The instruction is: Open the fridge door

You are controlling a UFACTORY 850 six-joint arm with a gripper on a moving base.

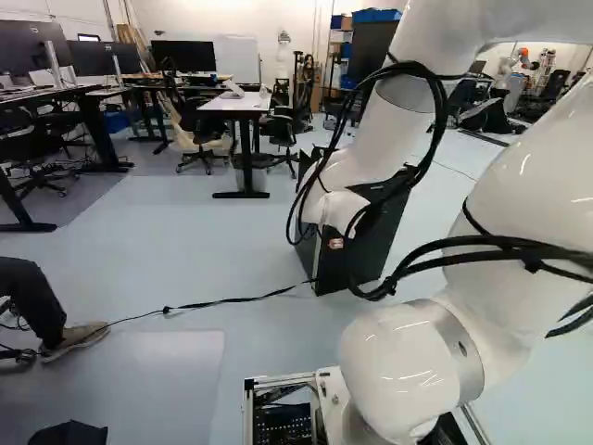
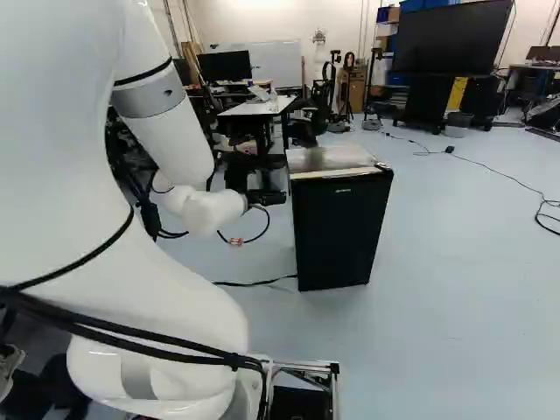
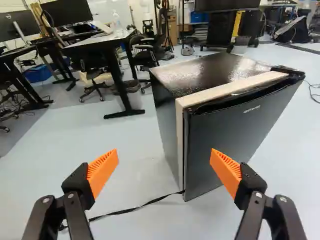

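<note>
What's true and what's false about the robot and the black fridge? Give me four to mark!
1. The shiny black door of the boxy black fridge is shut. True.
2. The black fingers with orange pads are squeezing the door. False: the fingers are spread open, holding nothing.
3. A thin black cable lies on the floor by the fridge. True.
4. The fridge lies on its side. False: it stands upright on the pale blue-grey floor.

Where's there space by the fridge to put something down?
In the right base view, the floor right of the fridge is bare, out to a cable. The gap between the gripper's open fingers is free too. Left of the fridge it's crowded: arm, gripper, cord.
</note>
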